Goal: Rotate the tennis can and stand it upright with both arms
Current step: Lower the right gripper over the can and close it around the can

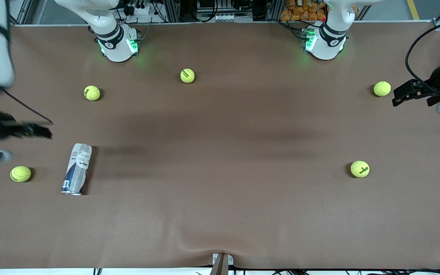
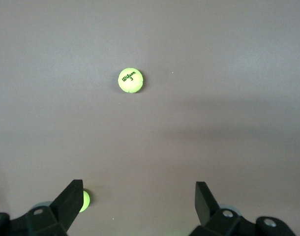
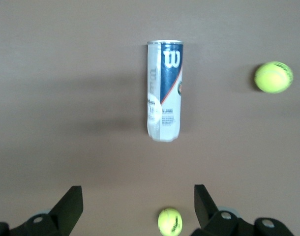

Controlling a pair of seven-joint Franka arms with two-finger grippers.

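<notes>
The tennis can (image 1: 77,169) lies on its side on the table (image 1: 220,214) toward the right arm's end, untouched, while the left gripper (image 1: 407,93) and right gripper (image 1: 38,130) hover with fingers apart, holding nothing.

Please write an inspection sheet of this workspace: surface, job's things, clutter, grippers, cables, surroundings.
Surface: brown table cover, with a wrinkle at the edge nearest the front camera.
Job's things: can lying on its side toward the right arm's end, silver rim nearest the front camera; not held.
Clutter: five balls: one beside the can, three nearer the bases, one toward the left arm's end.
Grippers: right gripper open, in the air near the can; left gripper open, in the air by a ball.
Cables: black cable looping to the left arm.
Surroundings: metal frames and wiring past the bases.
</notes>
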